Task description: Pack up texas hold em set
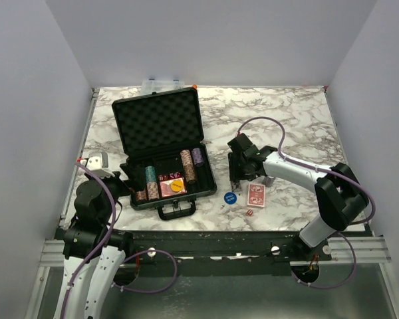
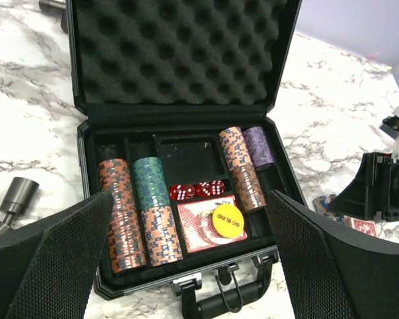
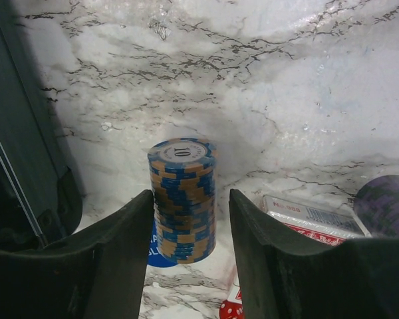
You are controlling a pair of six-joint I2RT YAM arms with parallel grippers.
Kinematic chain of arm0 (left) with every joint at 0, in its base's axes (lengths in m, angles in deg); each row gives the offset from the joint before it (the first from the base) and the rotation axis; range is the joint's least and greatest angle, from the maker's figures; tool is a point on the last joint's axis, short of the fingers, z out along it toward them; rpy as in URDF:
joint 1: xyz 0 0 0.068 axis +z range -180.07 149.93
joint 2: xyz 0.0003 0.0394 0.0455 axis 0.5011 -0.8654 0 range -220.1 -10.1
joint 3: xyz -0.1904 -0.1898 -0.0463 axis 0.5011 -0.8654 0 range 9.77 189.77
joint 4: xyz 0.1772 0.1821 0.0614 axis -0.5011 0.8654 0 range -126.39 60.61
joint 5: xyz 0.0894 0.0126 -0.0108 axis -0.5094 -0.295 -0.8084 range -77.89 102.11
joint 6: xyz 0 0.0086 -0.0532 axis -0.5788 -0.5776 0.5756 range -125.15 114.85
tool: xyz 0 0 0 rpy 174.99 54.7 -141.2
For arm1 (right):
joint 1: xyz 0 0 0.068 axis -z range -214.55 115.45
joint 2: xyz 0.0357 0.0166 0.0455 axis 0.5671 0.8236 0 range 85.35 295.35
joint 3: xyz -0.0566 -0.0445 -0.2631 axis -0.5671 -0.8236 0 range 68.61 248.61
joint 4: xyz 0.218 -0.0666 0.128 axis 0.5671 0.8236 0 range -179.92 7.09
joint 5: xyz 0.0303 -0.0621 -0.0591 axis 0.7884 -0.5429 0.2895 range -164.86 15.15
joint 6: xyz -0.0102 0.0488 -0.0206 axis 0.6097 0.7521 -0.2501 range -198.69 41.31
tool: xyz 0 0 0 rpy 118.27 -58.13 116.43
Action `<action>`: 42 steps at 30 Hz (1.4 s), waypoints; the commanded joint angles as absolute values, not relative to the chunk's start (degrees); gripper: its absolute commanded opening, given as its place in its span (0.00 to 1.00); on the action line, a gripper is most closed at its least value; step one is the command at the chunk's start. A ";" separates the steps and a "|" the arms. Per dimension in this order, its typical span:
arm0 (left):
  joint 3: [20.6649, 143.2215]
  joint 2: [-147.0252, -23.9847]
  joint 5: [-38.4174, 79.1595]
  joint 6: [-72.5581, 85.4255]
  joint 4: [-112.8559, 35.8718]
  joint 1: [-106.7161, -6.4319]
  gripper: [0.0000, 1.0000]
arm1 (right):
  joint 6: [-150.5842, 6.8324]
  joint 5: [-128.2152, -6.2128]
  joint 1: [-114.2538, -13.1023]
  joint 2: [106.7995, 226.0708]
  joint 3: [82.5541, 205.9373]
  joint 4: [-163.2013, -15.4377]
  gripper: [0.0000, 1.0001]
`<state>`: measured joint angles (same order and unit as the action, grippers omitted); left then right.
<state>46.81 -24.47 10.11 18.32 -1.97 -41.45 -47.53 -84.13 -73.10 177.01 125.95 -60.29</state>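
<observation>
The black briefcase [image 1: 157,121] lies open at centre left, foam lid raised. Its tray [image 2: 95,279] holds orange, green and purple chip stacks [image 2: 124,214], two red dice [image 2: 196,191] and a red-backed deck [image 2: 194,226] with a yellow button on top. My left gripper [image 2: 189,194] hovers open at the case's left edge, nothing between its fingers. A blue-and-tan chip stack [image 3: 183,193] stands upright between the fingers of my right gripper [image 3: 191,199]; the left finger is at its side, the right one a small gap away. In front of it lies the blue button [image 3: 157,251].
A second red-backed deck [image 1: 255,195] and small red dice [image 1: 248,212] lie on the marble right of the case. A purple round object [image 3: 387,206] shows at the right wrist view's edge. A clear plastic box [image 1: 163,84] sits at the back. A grey metal cylinder [image 2: 14,198] lies left of the case.
</observation>
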 commanded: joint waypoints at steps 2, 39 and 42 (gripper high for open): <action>46.95 -28.22 9.45 18.29 -1.58 -41.60 0.98 | -48.79 -82.30 -73.29 178.62 124.78 -61.87 0.51; 46.25 -25.98 9.03 18.22 -1.76 -41.61 0.98 | -49.96 -80.65 -73.38 178.00 126.79 -59.00 0.18; 46.30 -26.08 9.29 18.08 -1.68 -41.66 0.98 | -50.61 -80.63 -73.40 176.06 129.63 -57.06 0.14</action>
